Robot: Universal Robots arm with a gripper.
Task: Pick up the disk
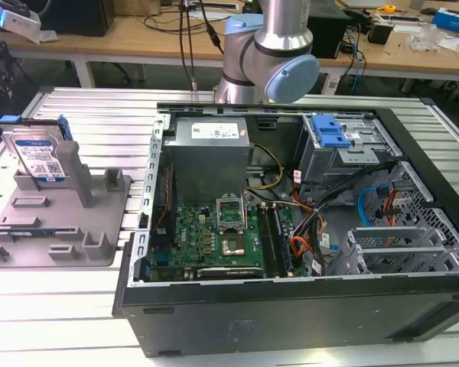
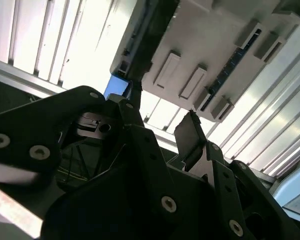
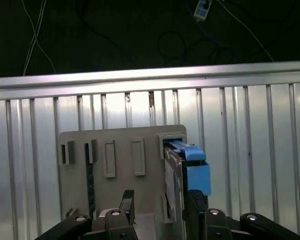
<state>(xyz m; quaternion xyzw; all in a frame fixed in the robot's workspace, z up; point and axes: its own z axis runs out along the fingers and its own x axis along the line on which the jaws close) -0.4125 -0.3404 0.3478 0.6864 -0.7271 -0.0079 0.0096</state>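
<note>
First wrist view: the gripper (image 3: 160, 212) is open, its two dark fingers (image 3: 128, 202) spread wide and holding nothing. Past them the disk (image 3: 174, 175) stands on edge, seen edge-on with its blue frame beside it. It lines up with one finger, not with the gap between the fingers. It sits in a slot at one corner of the grey fixture (image 3: 120, 150), which lies flat on the ribbed metal table (image 3: 250, 150) near one of the table's edges.

In the second wrist view the same spread fingers frame the fixture's pale underside-like face and raised tabs, with the disk showing as a dark strip tipped in blue.

In the exterior view the disk (image 1: 40, 157) stands tilted at the far corner of the fixture (image 1: 69, 229), with its white-and-blue label facing the camera and an upright post just beside it. The fixture rests by the table's edge at the exterior view's left. An open computer case (image 1: 291, 321) fills the middle of the table, well apart from the disk. The arm (image 1: 279, 46) rises behind the case near the table's far edge.
</note>
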